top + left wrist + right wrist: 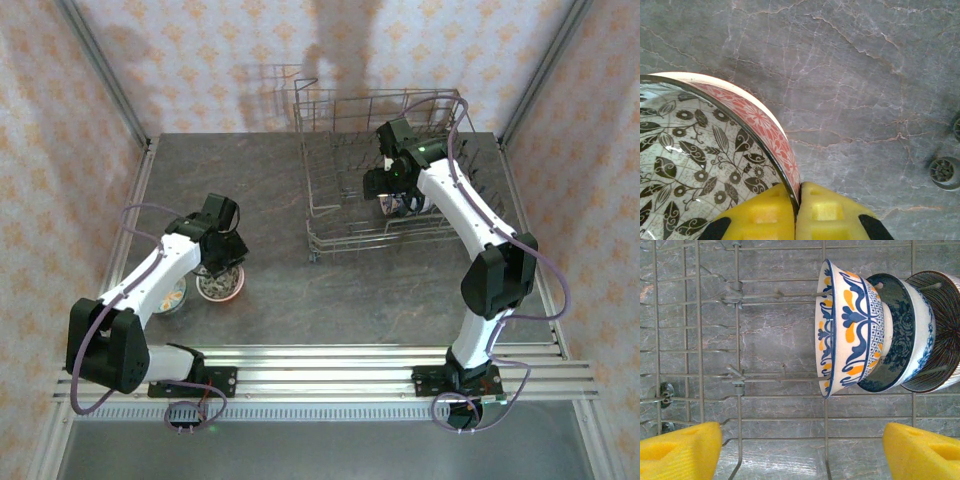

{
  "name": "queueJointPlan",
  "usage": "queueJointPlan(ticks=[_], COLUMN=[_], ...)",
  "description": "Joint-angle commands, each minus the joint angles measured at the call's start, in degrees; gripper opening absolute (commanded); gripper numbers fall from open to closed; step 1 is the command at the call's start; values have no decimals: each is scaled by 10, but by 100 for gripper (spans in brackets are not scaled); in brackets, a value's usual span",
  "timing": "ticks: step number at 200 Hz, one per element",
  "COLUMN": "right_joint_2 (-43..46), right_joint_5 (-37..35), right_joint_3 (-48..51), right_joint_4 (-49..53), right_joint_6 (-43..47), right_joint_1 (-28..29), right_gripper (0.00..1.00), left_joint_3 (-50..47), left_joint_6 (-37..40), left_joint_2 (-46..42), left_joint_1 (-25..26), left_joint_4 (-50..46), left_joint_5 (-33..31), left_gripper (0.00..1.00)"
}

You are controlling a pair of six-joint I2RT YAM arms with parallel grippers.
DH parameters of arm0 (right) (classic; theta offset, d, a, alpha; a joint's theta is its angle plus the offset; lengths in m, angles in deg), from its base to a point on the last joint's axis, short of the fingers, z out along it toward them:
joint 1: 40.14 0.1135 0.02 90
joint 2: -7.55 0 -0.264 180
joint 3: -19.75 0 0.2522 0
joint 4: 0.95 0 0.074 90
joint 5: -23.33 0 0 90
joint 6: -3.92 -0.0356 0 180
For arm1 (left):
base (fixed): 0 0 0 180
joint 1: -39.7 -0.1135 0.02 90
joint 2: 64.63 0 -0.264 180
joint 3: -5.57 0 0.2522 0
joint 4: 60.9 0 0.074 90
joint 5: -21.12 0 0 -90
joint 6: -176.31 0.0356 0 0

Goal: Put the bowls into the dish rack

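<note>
at the left gripper [799, 210], yellow pads [765, 215] are clamped on the rim of a leaf-patterned bowl [700, 165] on the table [855, 75], so the pick-up step seems in hand. next it likely needs lifting across to the dish rack [736, 315], where the right gripper [802, 450] hangs spread above three bowls [847, 327] set on edge.

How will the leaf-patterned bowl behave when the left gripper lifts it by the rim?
Likely rigid and chip-prone: the ceramic bowl with black leaves inside and red band outside looks hard-glazed. Its shine suggests a slippery rim, though the left gripper has yellow pads that may help. Pinched at one rim point, it may tilt when raised.
</note>
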Motion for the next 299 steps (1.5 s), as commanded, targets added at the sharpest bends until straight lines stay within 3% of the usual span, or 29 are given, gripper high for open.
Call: queueJointPlan(ticks=[1,54,91,154,203,236,299], right_joint_2=[0,8,34,55,88,102,73], right_joint_5=[0,32,97,168,128,125,105], right_joint_3=[-18,-25,-42,-79,-22,35,70], right_joint_4=[12,6,-24,-75,-170,-240,-326], right_joint_6=[-2,-5,-18,-13,-9,2,0], right_joint_1=[-2,-2,2,98,199,242,271], right_gripper=[83,82,79,75,75,73,68], left_joint_3=[19,59,92,153,226,251,282], left_joint_6=[1,-23,-90,-240,-288,-307,-316], left_joint_2=[-18,-62,-106,-116,-69,-40,-11], left_joint_1=[4,12,16,58,96,109,120], left_joint_4=[-16,-34,-21,85,110,131,132], left_joint_5=[-13,-31,-54,-114,-166,-160,-150], left_gripper=[3,0,0,0,0,0,0])
